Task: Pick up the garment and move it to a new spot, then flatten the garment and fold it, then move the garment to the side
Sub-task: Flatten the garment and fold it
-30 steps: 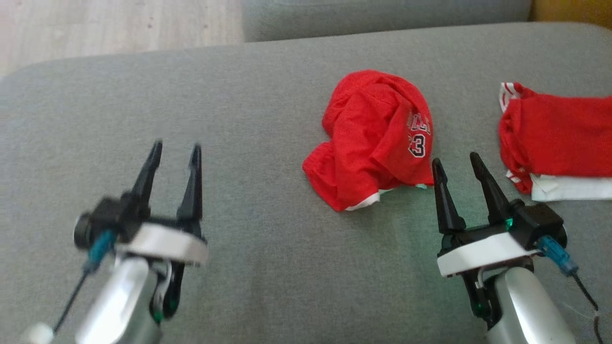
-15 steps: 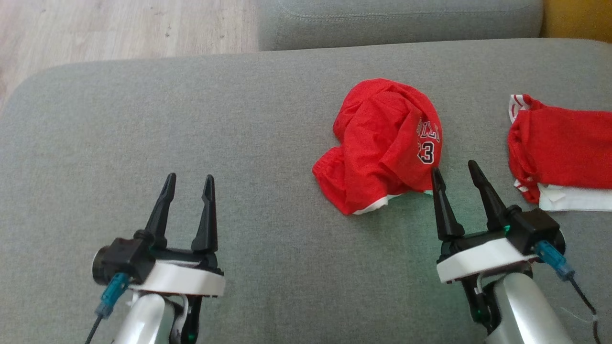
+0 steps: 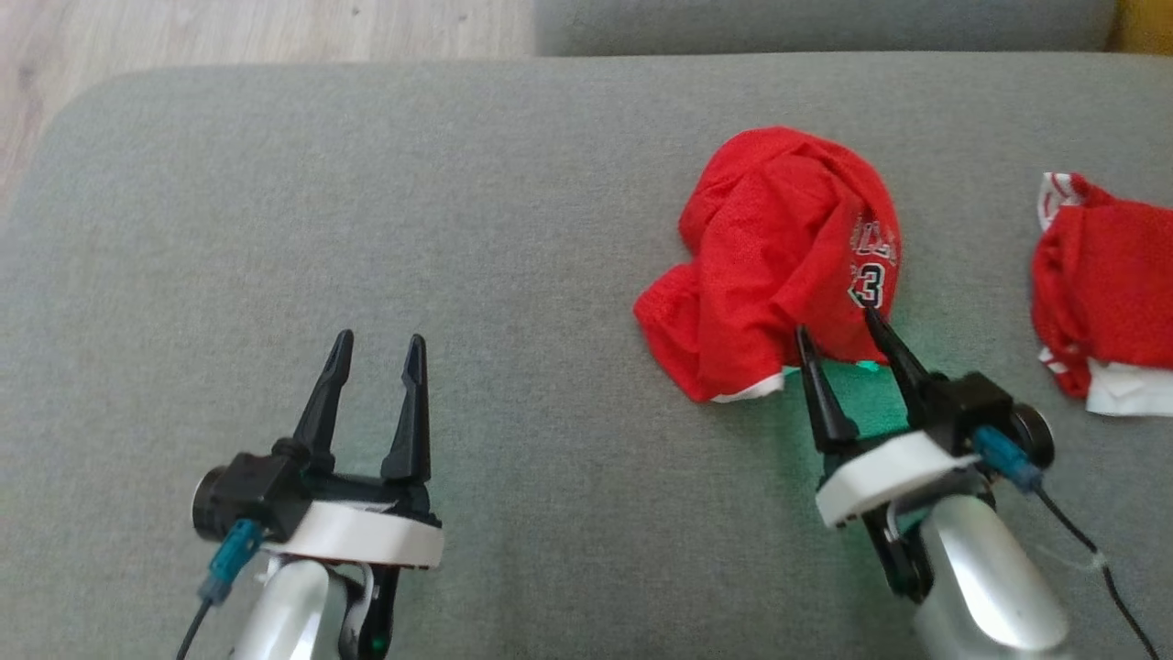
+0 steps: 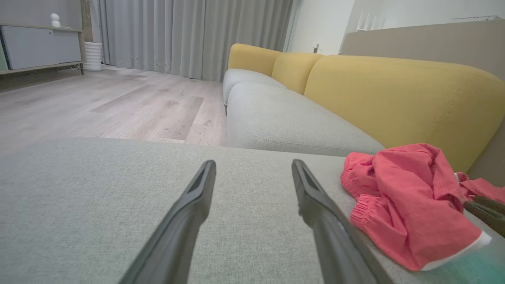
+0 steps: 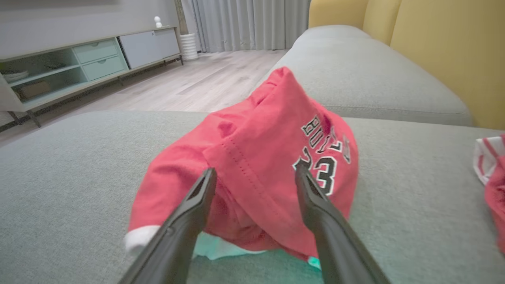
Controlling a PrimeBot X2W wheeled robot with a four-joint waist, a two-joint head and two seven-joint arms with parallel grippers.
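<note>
The garment (image 3: 779,257) is a crumpled red jersey with white trim and a "23" print, lying right of centre on the grey sofa cushion (image 3: 458,183). My right gripper (image 3: 836,321) stands open at its near edge, fingertips just over the red cloth. In the right wrist view the garment (image 5: 256,157) bulks up right beyond and between the right gripper's (image 5: 255,168) spread fingers. My left gripper (image 3: 380,337) is open and empty over bare cushion, well to the left of the garment. In the left wrist view, the left gripper (image 4: 253,162) has the garment (image 4: 402,205) at the right.
A second red and white cloth (image 3: 1109,293) lies at the cushion's right edge, also seen as the second cloth (image 5: 493,177) in the right wrist view. Yellow backrests (image 4: 394,90) rise behind the seat. Wooden floor (image 3: 229,27) lies beyond the cushion's far left edge.
The head view has shifted. My right gripper has advanced to the garment's near edge, its tips now over the cloth. The left gripper has settled a little to the right, still open.
</note>
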